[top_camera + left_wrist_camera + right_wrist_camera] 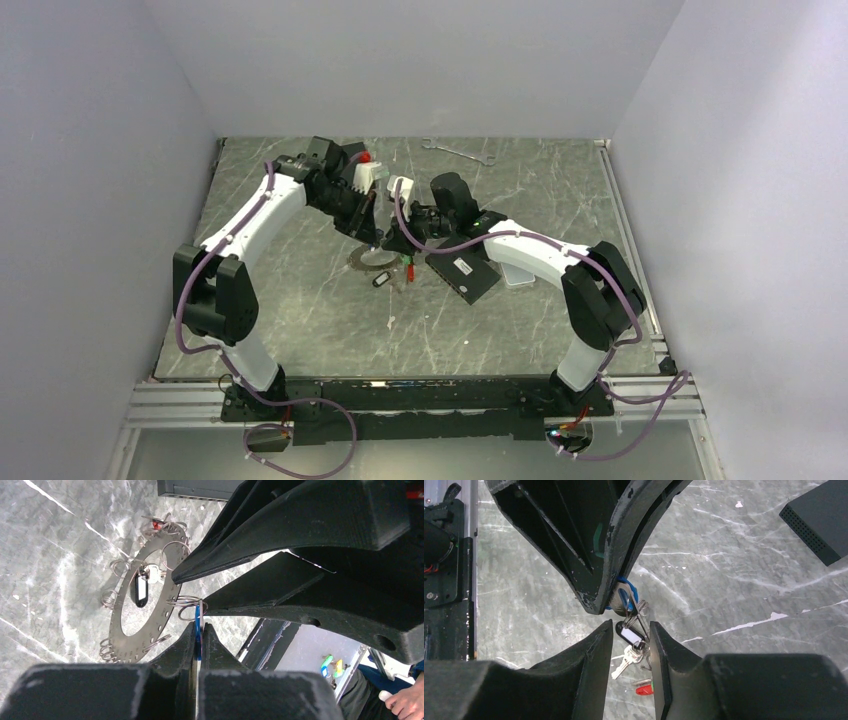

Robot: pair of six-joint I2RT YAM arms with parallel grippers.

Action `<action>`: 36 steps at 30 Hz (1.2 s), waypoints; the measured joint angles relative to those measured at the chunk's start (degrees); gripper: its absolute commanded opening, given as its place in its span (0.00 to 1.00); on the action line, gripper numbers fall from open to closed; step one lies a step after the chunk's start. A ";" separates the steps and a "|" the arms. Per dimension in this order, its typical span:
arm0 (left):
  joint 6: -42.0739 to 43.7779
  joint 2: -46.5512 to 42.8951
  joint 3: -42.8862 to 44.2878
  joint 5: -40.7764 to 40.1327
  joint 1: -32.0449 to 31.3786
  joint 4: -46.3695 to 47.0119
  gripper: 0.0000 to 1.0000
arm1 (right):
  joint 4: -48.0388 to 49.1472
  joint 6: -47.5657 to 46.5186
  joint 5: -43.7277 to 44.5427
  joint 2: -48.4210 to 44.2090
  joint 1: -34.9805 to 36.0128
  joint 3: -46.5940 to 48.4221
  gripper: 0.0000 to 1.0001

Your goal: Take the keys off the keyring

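Keyring (116, 625) with keys, mid-table (300, 320).
Left gripper (198, 630) clamped on blue key tag (198, 616) at the ring's 3 o'clock edge in the left wrist view. Right gripper (630, 627) jaws parted, grasping nothing, dark-tagged key (630, 635) showing between them.

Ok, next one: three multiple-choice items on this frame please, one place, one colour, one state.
1. Where on the table does the wrench lie? A near edge B far edge C centre
2. What colour is the key tag in the left gripper? A blue B yellow C white
3. The right gripper is: A shut B open C out of view
Key: 1 B, the top view shows it at the far edge. 2 A, blue shows between the shut fingers. 3 B, its fingers stand apart.
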 measured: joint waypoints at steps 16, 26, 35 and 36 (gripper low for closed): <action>0.15 0.00 0.00 -0.11 -0.52 -0.52 0.00 | -0.39 1.18 0.09 0.00 -0.02 0.72 0.00; -2.45 0.00 0.00 -0.50 3.52 0.31 0.00 | 1.90 1.20 0.28 0.00 -0.07 0.72 0.00; -3.58 0.00 0.00 -0.35 4.66 0.92 0.00 | 3.61 0.90 0.57 0.00 -0.09 0.61 0.00; -3.50 0.00 -0.02 -0.22 4.55 0.92 0.00 | 3.56 0.87 0.55 0.00 -0.11 0.61 0.07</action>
